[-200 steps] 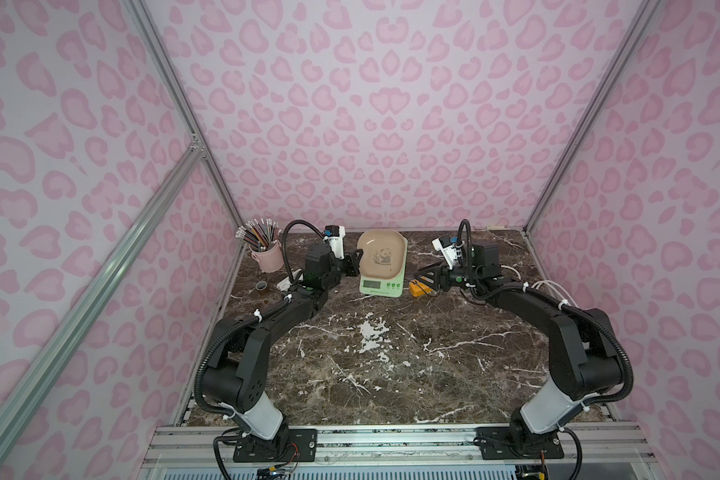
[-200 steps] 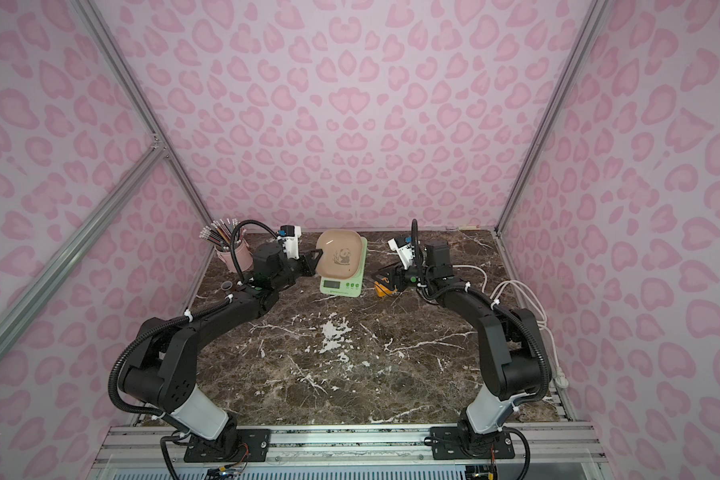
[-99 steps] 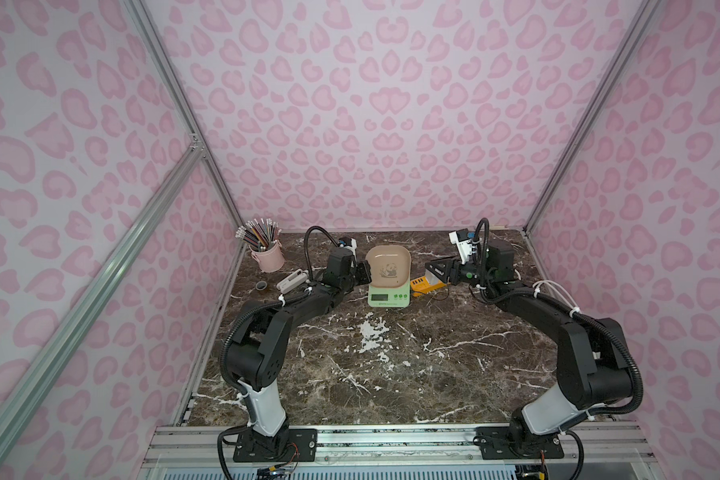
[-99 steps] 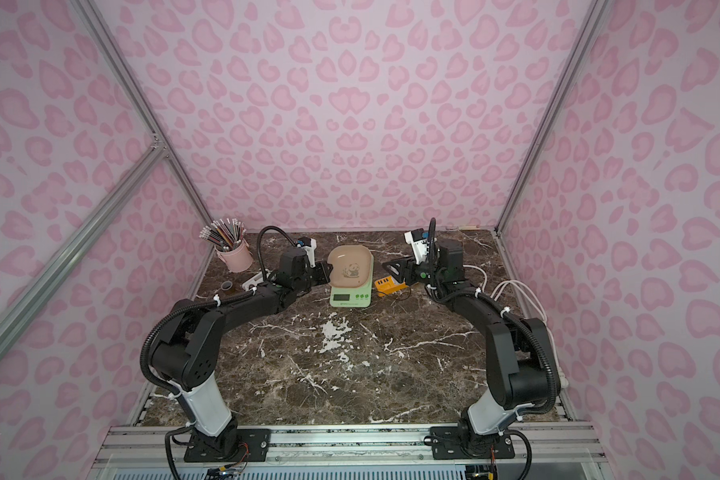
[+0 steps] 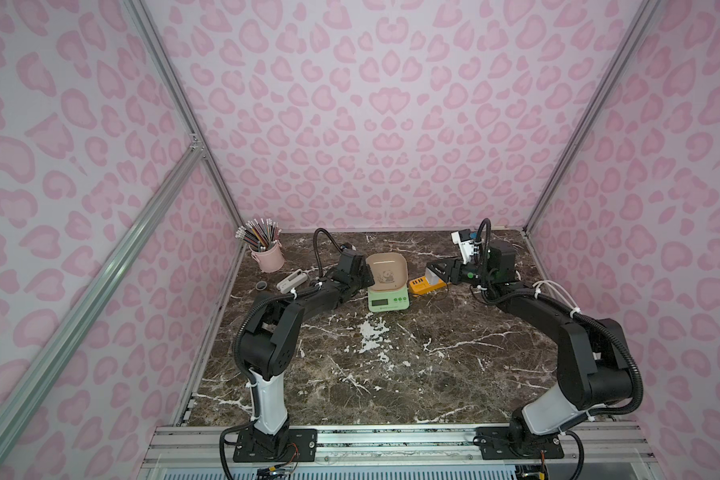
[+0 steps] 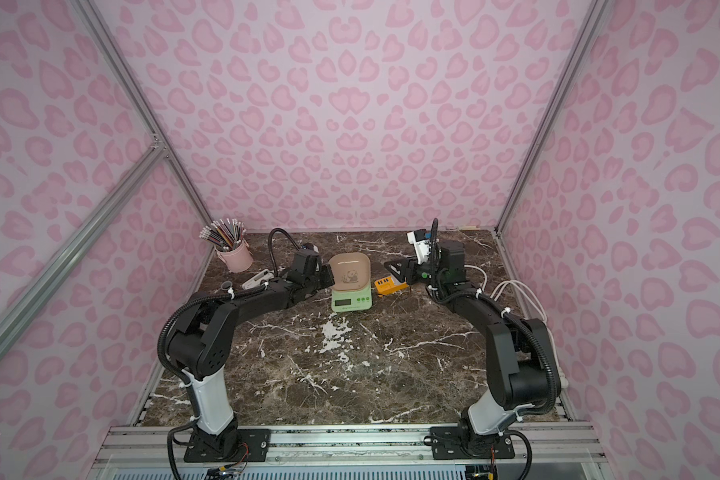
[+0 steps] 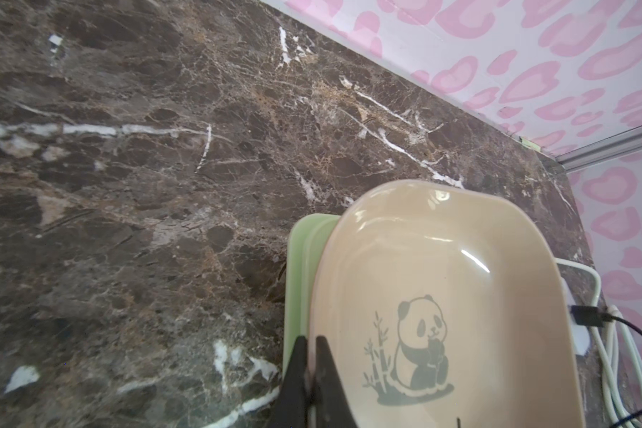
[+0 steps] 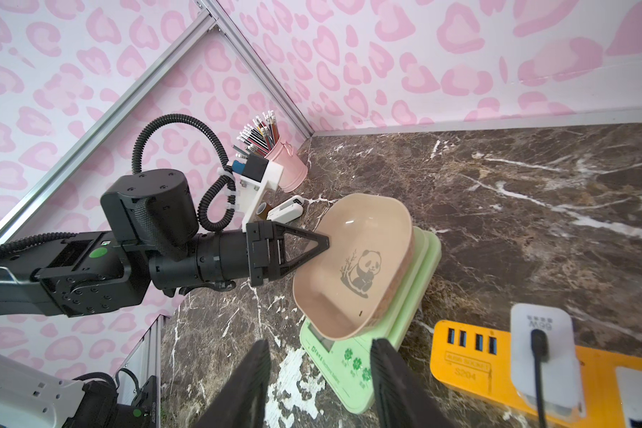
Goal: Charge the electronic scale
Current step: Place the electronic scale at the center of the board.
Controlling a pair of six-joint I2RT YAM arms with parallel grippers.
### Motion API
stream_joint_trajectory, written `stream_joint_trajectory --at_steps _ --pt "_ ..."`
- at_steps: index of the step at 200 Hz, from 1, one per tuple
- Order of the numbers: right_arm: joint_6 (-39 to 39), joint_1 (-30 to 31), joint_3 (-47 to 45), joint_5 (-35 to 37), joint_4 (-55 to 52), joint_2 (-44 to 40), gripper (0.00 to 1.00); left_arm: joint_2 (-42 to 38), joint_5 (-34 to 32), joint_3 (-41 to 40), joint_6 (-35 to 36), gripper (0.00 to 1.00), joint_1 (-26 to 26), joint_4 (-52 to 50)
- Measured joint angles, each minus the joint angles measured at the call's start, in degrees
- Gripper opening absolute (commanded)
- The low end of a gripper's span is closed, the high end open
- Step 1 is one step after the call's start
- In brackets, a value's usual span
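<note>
A pink cup of pencils (image 5: 267, 255) is standing at the far left corner of a dark marble bench (image 5: 391, 374). Reaching in from the left, the left claw (image 8: 326, 241) is squeezing fully closed on the rim of the beige tray (image 5: 388, 271), which is looking tilted. The tray is sitting on the electronic scale (image 5: 388, 300), a pale green unit coming down at the middle back of the bench with its display facing front. Just beside it on the right, an orange power strip (image 5: 418, 286) is lying flat, with a white charger (image 8: 542, 342) and black cable (image 8: 540, 374) plugged into it. Above the strip, the right claw (image 8: 321, 344) is hovering about half open, holding nothing.

Judging from this, the scale is being lowered back down and the cable looks already connected. Next, the left claw is going to set the scale down and let go. The cable's plug seems to be already in the scale's port, which is hidden.
</note>
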Motion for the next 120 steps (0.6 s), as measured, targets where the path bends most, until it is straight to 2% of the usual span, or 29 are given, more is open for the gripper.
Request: stream_joint_trajectory --at_steps 104,120 --pt "1.11 -1.31 -1.27 1.20 1.11 -0.61 0.48 2.10 -3.15 2.99 -0.02 0.04 -1.60 -5.22" --pt "1.33 -1.66 -1.49 1.60 1.22 -0.92 0.48 2.16 -3.23 2.75 0.00 0.08 -1.62 -5.46"
